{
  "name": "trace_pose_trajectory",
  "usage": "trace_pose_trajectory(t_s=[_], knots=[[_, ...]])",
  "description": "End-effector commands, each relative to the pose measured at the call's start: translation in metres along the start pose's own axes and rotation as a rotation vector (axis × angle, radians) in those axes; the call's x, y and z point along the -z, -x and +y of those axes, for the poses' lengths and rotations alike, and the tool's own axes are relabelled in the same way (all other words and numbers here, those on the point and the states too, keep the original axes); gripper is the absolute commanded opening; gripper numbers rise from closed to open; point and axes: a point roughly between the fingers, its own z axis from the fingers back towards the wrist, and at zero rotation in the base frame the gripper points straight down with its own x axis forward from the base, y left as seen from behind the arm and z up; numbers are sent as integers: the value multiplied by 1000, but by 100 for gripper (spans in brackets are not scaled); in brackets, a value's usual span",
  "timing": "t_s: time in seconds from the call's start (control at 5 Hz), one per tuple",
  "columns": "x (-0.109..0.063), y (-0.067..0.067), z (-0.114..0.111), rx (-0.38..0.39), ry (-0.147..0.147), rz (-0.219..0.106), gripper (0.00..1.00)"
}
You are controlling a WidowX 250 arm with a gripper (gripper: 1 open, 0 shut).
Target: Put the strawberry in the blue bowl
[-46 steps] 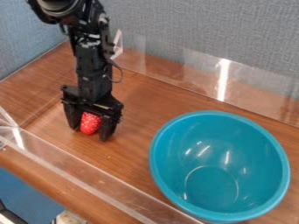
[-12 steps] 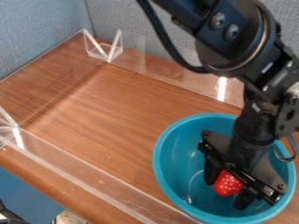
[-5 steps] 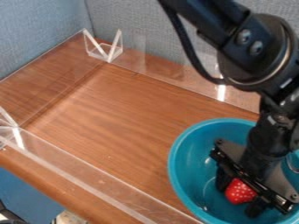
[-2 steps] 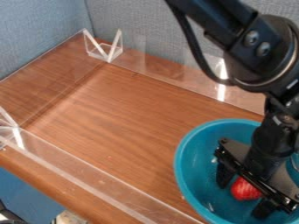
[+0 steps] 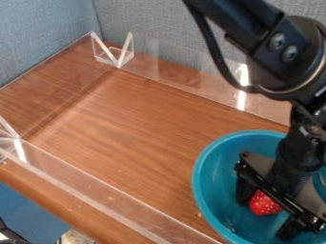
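Strawberry [image 5: 265, 202] shifted a little in blue bowl [image 5: 211, 173], pincer [image 5: 272, 201] unchanged

The blue bowl [image 5: 219, 178] sits on the wooden table [image 5: 114, 124].

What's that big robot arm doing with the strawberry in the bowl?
The robot arm is reaching straight down into the blue bowl on the wooden table. Its gripper is low inside the bowl with the strawberry between its fingers. The pictures do not show whether it is gripping the berry.
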Motion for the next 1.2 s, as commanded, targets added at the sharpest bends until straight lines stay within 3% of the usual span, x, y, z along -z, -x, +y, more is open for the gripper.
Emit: trace_pose_trajectory(t_s=[0.0,0.2,0.4,1.0], knots=[[-10,-10,-7,11,19,-40,100],[-9,-10,-8,10,22,-36,100],[-7,-11,-9,9,25,-33,0],[-3,-11,-14,9,29,-26,0]])
